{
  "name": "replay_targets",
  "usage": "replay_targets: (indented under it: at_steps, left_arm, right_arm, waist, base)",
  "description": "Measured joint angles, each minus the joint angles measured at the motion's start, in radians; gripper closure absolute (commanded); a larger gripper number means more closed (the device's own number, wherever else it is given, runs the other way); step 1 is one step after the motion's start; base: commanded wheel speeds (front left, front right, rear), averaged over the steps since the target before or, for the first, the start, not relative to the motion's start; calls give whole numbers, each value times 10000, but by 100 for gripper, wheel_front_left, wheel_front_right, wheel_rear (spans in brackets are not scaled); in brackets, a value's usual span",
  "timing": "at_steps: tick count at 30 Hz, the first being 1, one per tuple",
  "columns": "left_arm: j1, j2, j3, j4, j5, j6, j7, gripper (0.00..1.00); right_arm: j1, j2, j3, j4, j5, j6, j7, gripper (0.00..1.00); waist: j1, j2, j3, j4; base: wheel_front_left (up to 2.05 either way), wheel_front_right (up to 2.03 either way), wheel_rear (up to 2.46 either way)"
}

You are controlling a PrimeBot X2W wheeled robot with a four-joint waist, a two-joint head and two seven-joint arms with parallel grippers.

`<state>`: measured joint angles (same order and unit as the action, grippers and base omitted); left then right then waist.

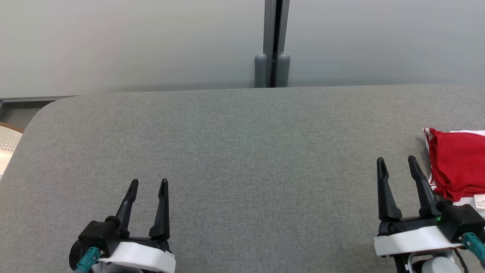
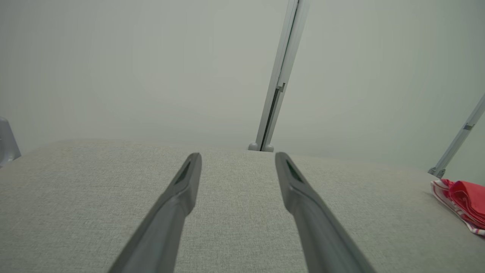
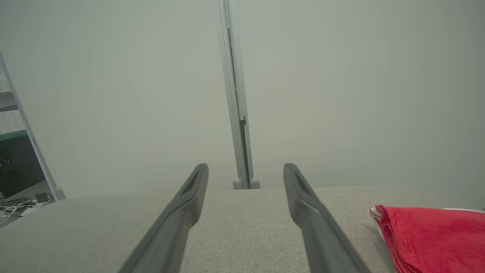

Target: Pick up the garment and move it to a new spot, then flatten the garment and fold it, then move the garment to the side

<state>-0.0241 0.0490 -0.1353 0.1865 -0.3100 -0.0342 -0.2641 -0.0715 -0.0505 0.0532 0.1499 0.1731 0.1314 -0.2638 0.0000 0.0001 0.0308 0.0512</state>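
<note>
The limp red cloth garment lies folded at the grey fabric bench's right edge, just beside the right tool. That and the left tool gape, empty. It looks light and floppy (pinch its near folded edge).

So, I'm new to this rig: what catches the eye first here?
The bright red cloth garment, folded at the right edge of the grey fabric-covered table. Next, the black-fingered left gripper and right gripper low in the head view, jaws open and empty.
</note>
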Motion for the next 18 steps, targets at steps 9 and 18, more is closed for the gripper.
replay_targets:
  at_steps: [9, 18]
  left_arm:
    - [1, 2, 102, -178, 151, 0, -2, 0]
    - [236, -40, 180, 207, -293, 75, 107, 100]
  right_arm:
    - [-9, 2, -19, 19, 71, 0, 0, 0]
    - [322, 36, -21, 384, 516, 0, 90, 100]
  waist:
    - [0, 0, 11, 3]
    - [0, 0, -1, -7]
  base:
    - [0, 0, 0]
    - [0, 0, 0]
